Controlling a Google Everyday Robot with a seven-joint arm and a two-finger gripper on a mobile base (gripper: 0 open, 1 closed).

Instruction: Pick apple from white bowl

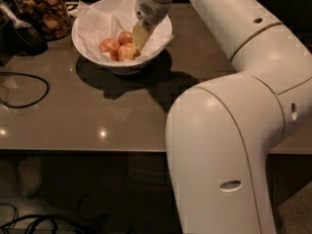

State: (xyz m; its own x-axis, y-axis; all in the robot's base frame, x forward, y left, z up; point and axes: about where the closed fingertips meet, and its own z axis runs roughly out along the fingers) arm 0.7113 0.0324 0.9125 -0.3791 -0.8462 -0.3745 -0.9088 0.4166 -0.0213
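1. One white bowl [93, 56] stands on the table [122, 126] at the back, left of centre, lined with one sheet of crinkled white paper [96, 26].
2. Three apples [109, 45] lie together in the bowl, touching one another.
3. One arm [234, 82] reaches over the table; its gripper [139, 38] points down inside the bowl, its tip at the apples.
4. How far the gripper is open, and whether it has hold of an apple, cannot be told.
5. One glass jar [41, 11] of brown snacks stands just left of the bowl.
6. One black cable [46, 84] loops on the table, well apart from the bowl.
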